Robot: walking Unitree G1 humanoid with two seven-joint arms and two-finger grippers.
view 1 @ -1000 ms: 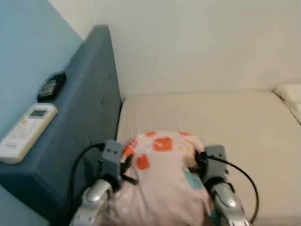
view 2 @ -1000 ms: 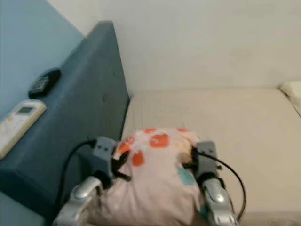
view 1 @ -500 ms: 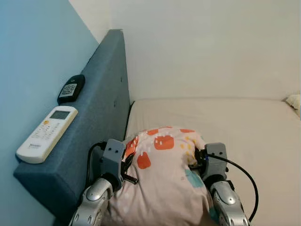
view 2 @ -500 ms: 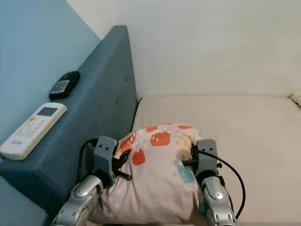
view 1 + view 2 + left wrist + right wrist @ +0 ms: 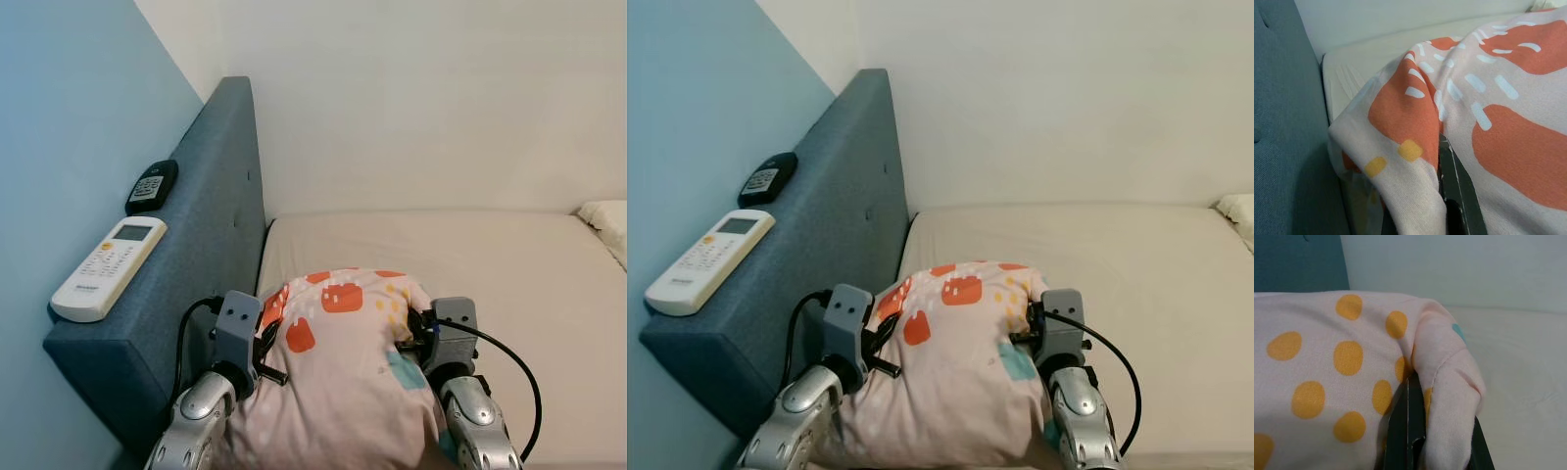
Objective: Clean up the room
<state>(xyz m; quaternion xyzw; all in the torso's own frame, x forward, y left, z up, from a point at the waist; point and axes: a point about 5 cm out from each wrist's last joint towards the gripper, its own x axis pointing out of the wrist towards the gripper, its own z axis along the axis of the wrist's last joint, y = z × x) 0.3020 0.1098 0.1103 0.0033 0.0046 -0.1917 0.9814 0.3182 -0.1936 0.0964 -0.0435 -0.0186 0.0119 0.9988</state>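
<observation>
A pale pink pillow [image 5: 343, 362] with orange, yellow and teal prints hangs between my two arms, over the near end of the beige mattress [image 5: 490, 264]. At the pillow's left edge my left gripper [image 5: 265, 338] is shut on the pillow, with fabric draped over its black finger [image 5: 1454, 188]. My right gripper [image 5: 415, 335] is shut on the pillow's right edge, a fold of cloth pinched between its fingers [image 5: 1409, 428]. The pillow hides most of both grippers' fingers in the eye views.
A blue padded headboard [image 5: 211, 225] runs along the left against a light blue wall. On its top ledge lie a white remote [image 5: 108, 267] and a black remote [image 5: 152, 184]. A white wall stands behind the bed. A pale cushion corner [image 5: 607, 217] sits at the far right.
The head camera has shifted and the picture has sharpened, so the headboard and remotes sit differently in frame. The pillow stays held between both grippers in the same way.
</observation>
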